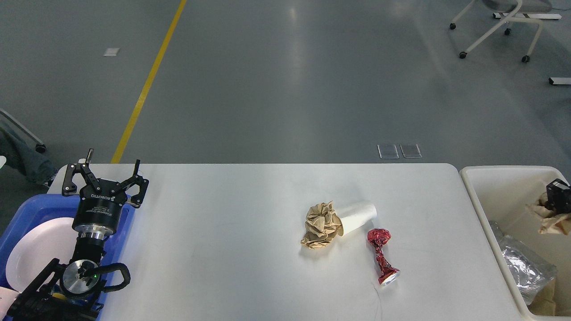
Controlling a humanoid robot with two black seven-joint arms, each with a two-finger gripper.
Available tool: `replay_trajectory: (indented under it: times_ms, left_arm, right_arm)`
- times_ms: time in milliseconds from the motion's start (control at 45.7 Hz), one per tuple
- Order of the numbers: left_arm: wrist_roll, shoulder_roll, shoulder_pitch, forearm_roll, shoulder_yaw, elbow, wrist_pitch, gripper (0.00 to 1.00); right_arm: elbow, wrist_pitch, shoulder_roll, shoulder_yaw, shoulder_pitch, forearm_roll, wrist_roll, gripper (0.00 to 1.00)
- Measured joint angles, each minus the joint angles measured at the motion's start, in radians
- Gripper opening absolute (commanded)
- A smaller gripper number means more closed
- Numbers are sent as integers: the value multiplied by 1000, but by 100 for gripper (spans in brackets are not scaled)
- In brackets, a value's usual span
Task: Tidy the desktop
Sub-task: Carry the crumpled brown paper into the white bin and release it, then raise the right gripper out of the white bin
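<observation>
While the white worktop (232, 232) fills the lower middle of the head view, with rounded far corners and grey floor beyond it, three pieces of litter lie together right of its centre; a crumpled ball of brown paper (320, 225) touches the open mouth of a white paper cup (358, 217) lying on its side, and just right of the cup lies a crushed red can (381, 257), its silver end pointing toward the near edge.

At the left edge of the worktop sits a blue tray (127, 214) holding a white plate (35, 254); above the tray's far corner hangs the left end effector (106, 174), pointing away from the viewer, its two black fingers spread wide apart with nothing between them.

Beside the right edge of the worktop stands a cream-white bin (499, 196); inside it, low down, lies a crinkled clear plastic bag (524, 267). At the far right border of the view, above the bin's interior, only a small black part of the right end effector (558, 196) shows; a second wad of brown paper (549, 216) sits against it, but whether the fingers are clamped on the wad I cannot tell, since most of it is cut off by the frame.
</observation>
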Motion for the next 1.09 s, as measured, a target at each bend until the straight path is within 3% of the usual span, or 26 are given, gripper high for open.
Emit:
replay_trajectory:
  times_ms: [109, 263, 372, 526, 832, 898, 1051, 1095]
  left_arm:
    - [0, 0, 0, 0, 0, 0, 0, 96]
    - [0, 0, 0, 0, 0, 0, 0, 96]
    - [0, 0, 0, 0, 0, 0, 0, 96]
    - [0, 0, 0, 0, 0, 0, 0, 96]
    - [0, 0, 0, 0, 0, 0, 0, 96]
    - [0, 0, 0, 0, 0, 0, 0, 96]
    - [0, 0, 0, 0, 0, 0, 0, 96]
    - [0, 0, 0, 0, 0, 0, 0, 96]
  right_arm:
    - [-119, -83, 85, 33, -149, -37, 51, 0]
    - [-225, -283, 197, 31, -317, -159, 154, 0]
    - [-281, -406, 252, 27, -410, -287, 200, 0]
    - [-336, -465, 292, 22, -483, -394, 212, 0]
    - [-344, -472, 314, 24, -527, -407, 212, 1]
    - [-344, -477, 318, 24, -532, -407, 212, 24]
    - [-344, -501, 320, 24, -535, -406, 210, 99]
    - [-343, -528, 322, 24, -535, -405, 209, 100]
